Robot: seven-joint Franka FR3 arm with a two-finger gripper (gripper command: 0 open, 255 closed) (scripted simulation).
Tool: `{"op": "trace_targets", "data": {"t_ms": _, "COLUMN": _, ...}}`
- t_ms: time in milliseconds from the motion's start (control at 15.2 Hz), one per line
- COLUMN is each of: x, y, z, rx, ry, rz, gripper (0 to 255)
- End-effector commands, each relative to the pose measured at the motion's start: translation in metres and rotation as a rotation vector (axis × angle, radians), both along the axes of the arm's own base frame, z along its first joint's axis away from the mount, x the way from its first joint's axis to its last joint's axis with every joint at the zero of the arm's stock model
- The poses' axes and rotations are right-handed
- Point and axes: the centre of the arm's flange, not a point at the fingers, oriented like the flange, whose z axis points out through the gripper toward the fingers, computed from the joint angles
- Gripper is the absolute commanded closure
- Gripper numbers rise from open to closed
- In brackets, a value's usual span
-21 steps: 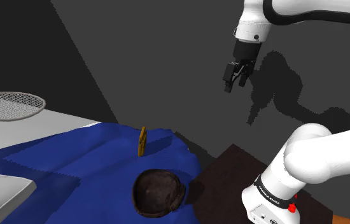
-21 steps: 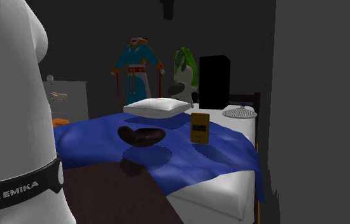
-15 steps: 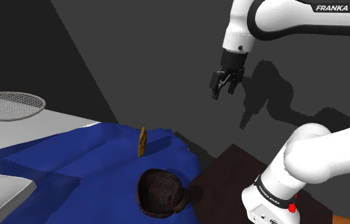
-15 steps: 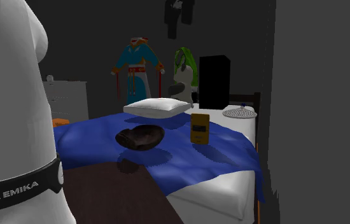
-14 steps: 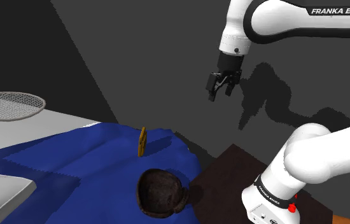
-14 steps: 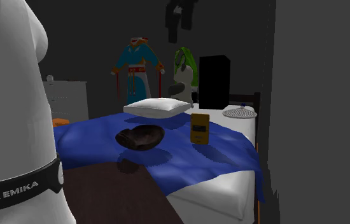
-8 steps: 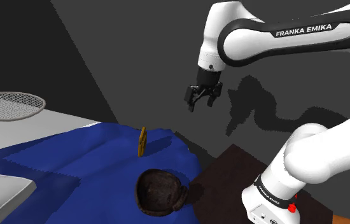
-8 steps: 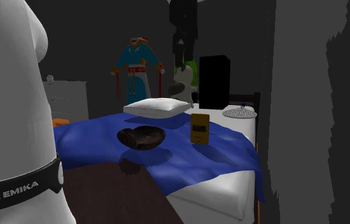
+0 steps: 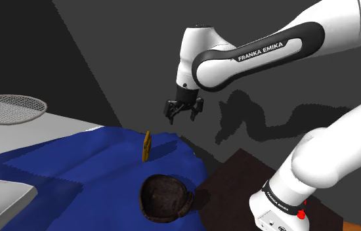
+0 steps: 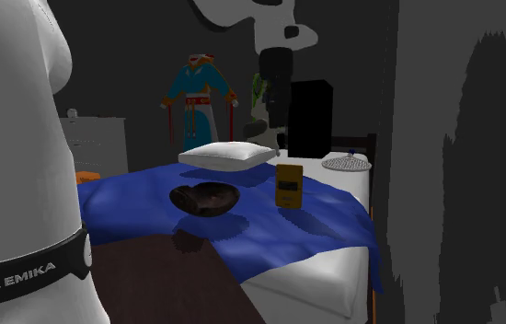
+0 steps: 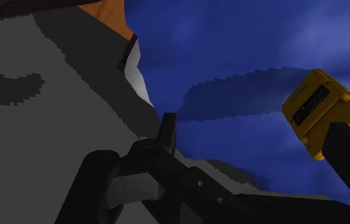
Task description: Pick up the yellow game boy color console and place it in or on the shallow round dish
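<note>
Yellow console (image 9: 146, 146) is noted standing upright on edge on a blue cover (image 9: 67, 164). It is placed below the gripper (image 9: 184, 118) and a little toward the shoulder view's left of it, the two being well apart.

Gripper is carried at the end of the white arm (image 9: 251, 56), pointing down. Its fingers (image 11: 167, 130) are spread wide and nothing is held between them. In the wrist view the gripper (image 11: 253, 127) is seen over the blue cover (image 11: 231, 51). The console (image 11: 323, 108) is seen there beside the far finger, outside the gap, and its lower corner is overlapped by that finger. A dark screen can be made out on its face.

Dark brown dish (image 9: 165, 197) is found lower than the console, nearly straight under the gripper in the shoulder view, and nearer the stand (image 9: 281, 203). It is set at the cover's edge and kept apart from the console.

In the second exterior view the console (image 10: 288, 185) is seen face-on and upright. The dish (image 10: 203, 198) is set at that view's left of it, on the same cover (image 10: 279, 235).

Beyond both, farther from the gripper, a white pillow (image 10: 228, 155) is laid on the bed (image 10: 325, 276). A round grey mesh disc (image 10: 346, 163) is seen at the bed's far corner. A figure (image 10: 201, 92) in blue and red is stood behind the pillow.

The mesh disc (image 9: 8, 108) is also recorded in the shoulder view, far toward that view's left of the gripper.
</note>
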Motion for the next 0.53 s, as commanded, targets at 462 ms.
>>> {"op": "trace_targets", "data": {"t_ms": 462, "x": 0.070, "y": 0.048, "z": -0.074, "rx": 0.002, "ry": -0.057, "rz": -0.137, "gripper": 0}}
